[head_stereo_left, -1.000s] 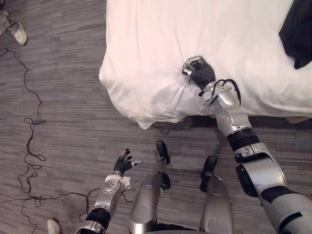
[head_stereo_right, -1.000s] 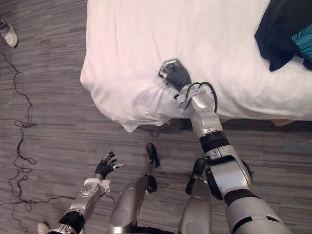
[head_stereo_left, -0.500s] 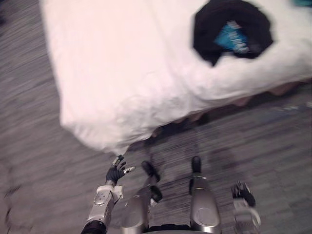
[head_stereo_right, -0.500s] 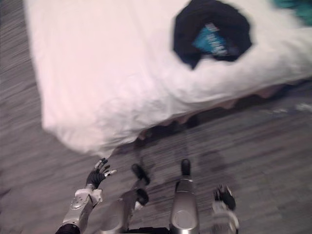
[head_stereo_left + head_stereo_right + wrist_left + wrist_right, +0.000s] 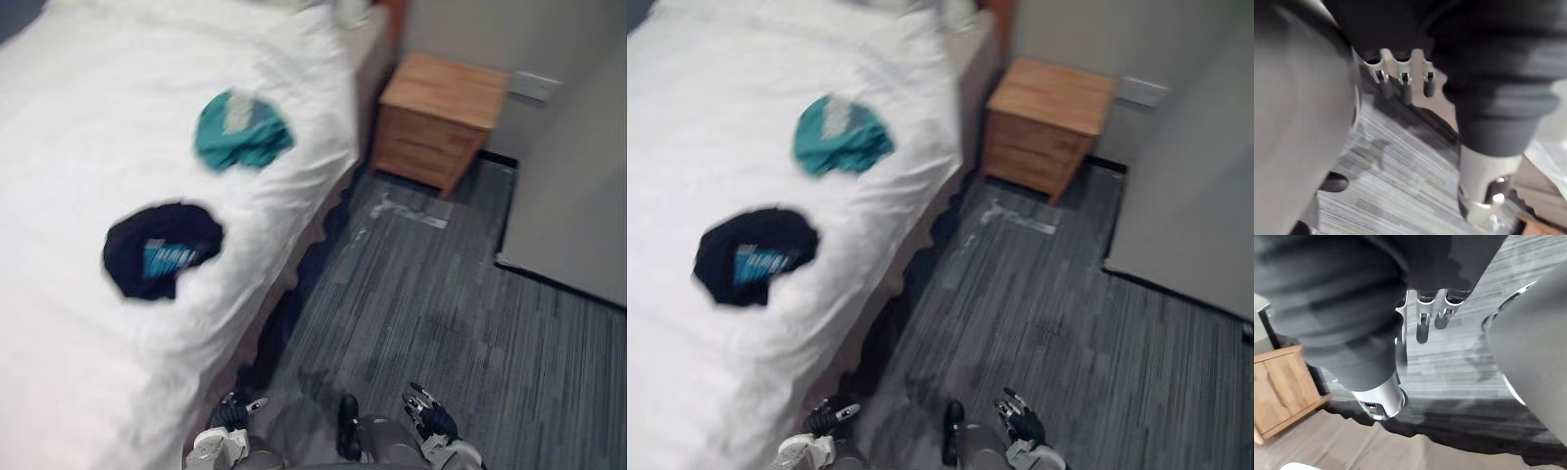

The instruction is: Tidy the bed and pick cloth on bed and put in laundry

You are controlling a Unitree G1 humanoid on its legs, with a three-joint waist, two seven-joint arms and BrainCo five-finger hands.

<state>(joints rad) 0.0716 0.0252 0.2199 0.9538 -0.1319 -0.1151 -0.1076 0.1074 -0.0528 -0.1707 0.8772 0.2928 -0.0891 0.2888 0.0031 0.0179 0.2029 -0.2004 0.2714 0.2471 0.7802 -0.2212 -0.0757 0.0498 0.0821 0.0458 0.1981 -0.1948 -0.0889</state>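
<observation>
Left robot hand [image 5: 233, 413] low at 7 o'clock by the bed [image 5: 59, 117] edge, fingers loose, nothing held; right robot hand [image 5: 429, 421] at 5 o'clock over the floor [image 5: 431, 294], likewise slack and empty. On the bed: black cloth [image 5: 162, 250] at 9 o'clock, teal cloth [image 5: 242, 132] at 11 o'clock. Wooden nightstand [image 5: 441, 122] at 1 o'clock. Probably between tidying and picking up. Next: reach for the nearer black cloth, close on it, then look for the laundry
</observation>
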